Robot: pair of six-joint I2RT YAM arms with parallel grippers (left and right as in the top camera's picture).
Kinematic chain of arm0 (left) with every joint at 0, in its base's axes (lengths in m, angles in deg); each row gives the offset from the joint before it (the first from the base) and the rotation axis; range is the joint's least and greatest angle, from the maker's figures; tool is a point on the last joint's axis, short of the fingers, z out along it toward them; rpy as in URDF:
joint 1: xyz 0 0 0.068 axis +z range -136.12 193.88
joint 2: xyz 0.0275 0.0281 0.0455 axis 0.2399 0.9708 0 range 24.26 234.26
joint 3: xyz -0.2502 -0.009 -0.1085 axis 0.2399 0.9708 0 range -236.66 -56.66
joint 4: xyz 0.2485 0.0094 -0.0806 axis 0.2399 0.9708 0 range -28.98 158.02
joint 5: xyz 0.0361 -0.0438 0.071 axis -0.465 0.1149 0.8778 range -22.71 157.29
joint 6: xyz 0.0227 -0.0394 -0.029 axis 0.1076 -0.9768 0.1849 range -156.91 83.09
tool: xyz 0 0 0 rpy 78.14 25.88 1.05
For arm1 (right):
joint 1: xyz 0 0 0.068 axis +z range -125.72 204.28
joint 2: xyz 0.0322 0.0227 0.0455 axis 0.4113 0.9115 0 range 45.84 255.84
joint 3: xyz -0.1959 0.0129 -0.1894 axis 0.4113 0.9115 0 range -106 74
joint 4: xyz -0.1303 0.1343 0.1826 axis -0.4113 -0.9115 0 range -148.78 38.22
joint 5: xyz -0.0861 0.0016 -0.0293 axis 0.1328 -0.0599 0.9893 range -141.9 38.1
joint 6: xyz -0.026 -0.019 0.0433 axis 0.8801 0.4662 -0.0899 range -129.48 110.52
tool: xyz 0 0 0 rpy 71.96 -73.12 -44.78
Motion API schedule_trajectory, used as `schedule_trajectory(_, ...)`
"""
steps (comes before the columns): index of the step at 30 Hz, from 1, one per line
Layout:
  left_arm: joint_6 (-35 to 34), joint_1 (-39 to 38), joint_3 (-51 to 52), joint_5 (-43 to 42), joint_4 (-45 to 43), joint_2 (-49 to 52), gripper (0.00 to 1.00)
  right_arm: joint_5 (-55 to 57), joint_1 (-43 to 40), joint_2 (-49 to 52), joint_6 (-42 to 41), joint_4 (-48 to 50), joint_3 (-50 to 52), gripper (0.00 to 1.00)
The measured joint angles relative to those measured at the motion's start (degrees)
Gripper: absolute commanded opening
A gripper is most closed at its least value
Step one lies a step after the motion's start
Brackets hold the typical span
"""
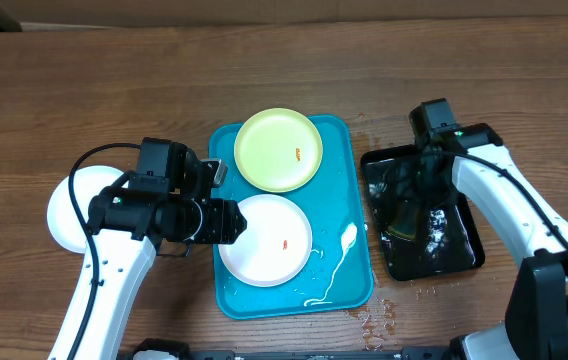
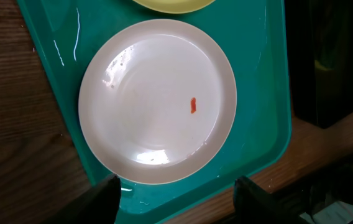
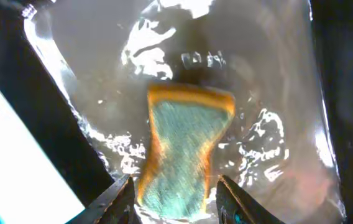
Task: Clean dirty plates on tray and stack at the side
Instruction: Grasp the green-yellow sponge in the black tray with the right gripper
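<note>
Table is wood, with two trays on it. Centre is the turquoise tray, long axis near-far. Just right of it is the black tray, wet, with shallow water inside.

Plates: the yellow-green plate sits at the far end of the turquoise tray and the white plate at the near end. Each carries an orange-red speck, so both look uncleaned. The third plate, white, lies flat on the table well left of the tray, partly under the left arm. Probably the start of the side stack.

The sponge lies in the black tray's water, green scrub face up with the yellow-orange foam edge showing. Its long axis runs straight away from the right wrist camera.

The right gripper is directly over it, jaws spread, one finger each side of the sponge's closer end. Not squeezing as far as the view shows. The right arm is much nearer the sponge; the left is across the turquoise tray.

The left gripper has jaws spread with nothing between. It hovers at the tray's left edge by the white plate's rim, the plate lying ahead of its fingers.

Judgement: the next move is to close across the sponge's short axis, then carry it left to the white plate. The left jaws look placed to steady that rim.
</note>
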Motion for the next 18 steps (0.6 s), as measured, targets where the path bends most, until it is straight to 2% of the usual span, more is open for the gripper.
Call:
schedule_trajectory(5, 0.02, 0.00, 0.00, 0.44, 0.22, 0.00, 0.63, -0.37, 0.02, 0.00, -1.97, 2.10, 4.61, 0.44)
schedule_trajectory(7, 0.02, 0.00, 0.00, 0.48, 0.33, 0.00, 0.64, -1.20, 0.00, 0.00, -2.40, 5.75, 8.15, 0.39)
schedule_trajectory(12, 0.13, 0.00, 0.00, 0.63, 0.26, 0.00, 0.65, -3.04, 0.00, 0.00, -3.34, 12.81, 14.56, 0.08)
schedule_trajectory(13, 0.13, 0.00, 0.00, 0.63, 0.28, 0.00, 0.65, -3.15, 0.02, 0.00, -3.39, 13.51, 14.91, 0.04)
schedule_trajectory(18, 0.15, 0.00, 0.00, 0.63, 0.26, 0.00, 0.66, -2.95, 0.07, 0.00, -3.65, 12.98, 14.97, 0.04)
